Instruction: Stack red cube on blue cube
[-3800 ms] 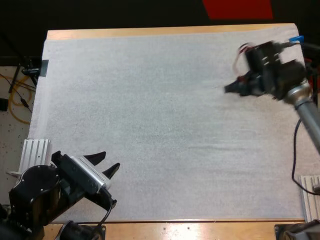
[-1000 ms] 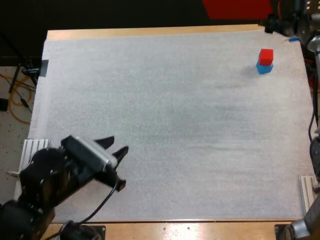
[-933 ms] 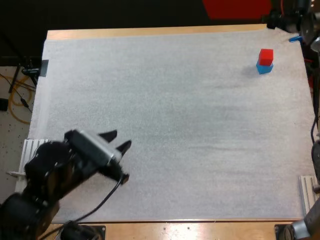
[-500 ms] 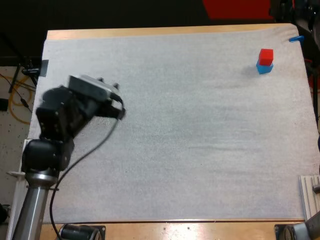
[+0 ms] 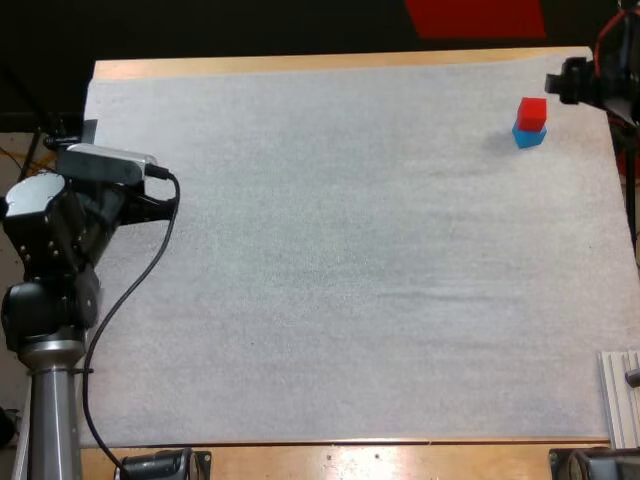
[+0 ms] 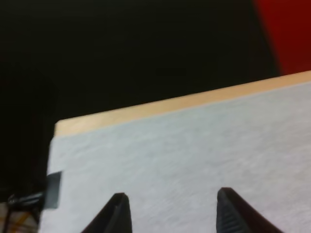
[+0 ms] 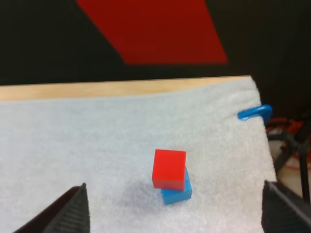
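Red cube [image 5: 532, 112] sits on top of the blue cube [image 5: 529, 135] near the far right corner of the white mat [image 5: 340, 260], so the stack looks made. From the right wrist the red cube rests a little askew, shifted toward one side of the blue one and turned slightly against it, yet it is carried squarely enough to stand.

The relation that counts is with the right gripper [image 7: 174, 185]. Its two fingers stand wide apart and hold nothing, and the stack lies straight ahead of them, centred in the gap but farther out and clear of both. A cube has no long axis to line up with, so only that centring matters. Any correction would fall to this arm, which is by far the nearer, close to the mat's far right corner. The left gripper [image 6: 171, 194] is well away at the mat's left edge, facing the far left corner, its fingers also parted and empty.

Against the earliest high view, the right gripper has left its place over the far right part of the mat, and the stack now stands uncovered there. The cubes have not shifted over the last second. The left arm has swung up from the mat's near left corner to the left edge. I judge that both arms are retreating and nothing remains but to stay clear.
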You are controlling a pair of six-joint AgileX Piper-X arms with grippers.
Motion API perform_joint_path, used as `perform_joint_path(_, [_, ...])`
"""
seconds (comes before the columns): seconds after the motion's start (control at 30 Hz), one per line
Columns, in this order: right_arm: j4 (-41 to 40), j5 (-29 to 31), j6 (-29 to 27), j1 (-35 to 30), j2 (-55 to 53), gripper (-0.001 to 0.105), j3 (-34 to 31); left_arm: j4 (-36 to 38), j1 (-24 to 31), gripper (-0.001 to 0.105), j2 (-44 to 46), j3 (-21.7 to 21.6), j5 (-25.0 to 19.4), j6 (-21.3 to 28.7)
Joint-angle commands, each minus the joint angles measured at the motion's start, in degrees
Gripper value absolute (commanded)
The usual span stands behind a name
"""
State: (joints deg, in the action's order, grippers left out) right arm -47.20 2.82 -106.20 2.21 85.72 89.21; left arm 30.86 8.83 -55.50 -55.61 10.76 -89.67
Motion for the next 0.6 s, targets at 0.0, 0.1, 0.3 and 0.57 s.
perform_joint_path(0.0, [2.39, -0.09, -0.70, -0.02, -3.78, 0.070, -2.75, 0.57, 0.03, 0.041, 1.39, -0.34, -0.72, 0.74])
perform_joint_path(0.1, [4.83, -0.09, -0.70, -0.02, -9.60, 0.070, -8.06, 0.73, -0.38, 0.041, 3.12, -0.34, -0.74, 1.12])
perform_joint_path(0.3, [5.05, 3.72, -1.63, -0.79, -18.95, 0.070, -15.79, 2.55, -0.47, 0.041, 8.01, -0.34, -0.74, 1.24])
perform_joint_path(0.57, [5.05, 1.82, -2.74, -7.57, -32.35, 0.070, -23.32, 5.09, -0.66, 0.041, 17.48, 1.11, 0.61, 1.24])
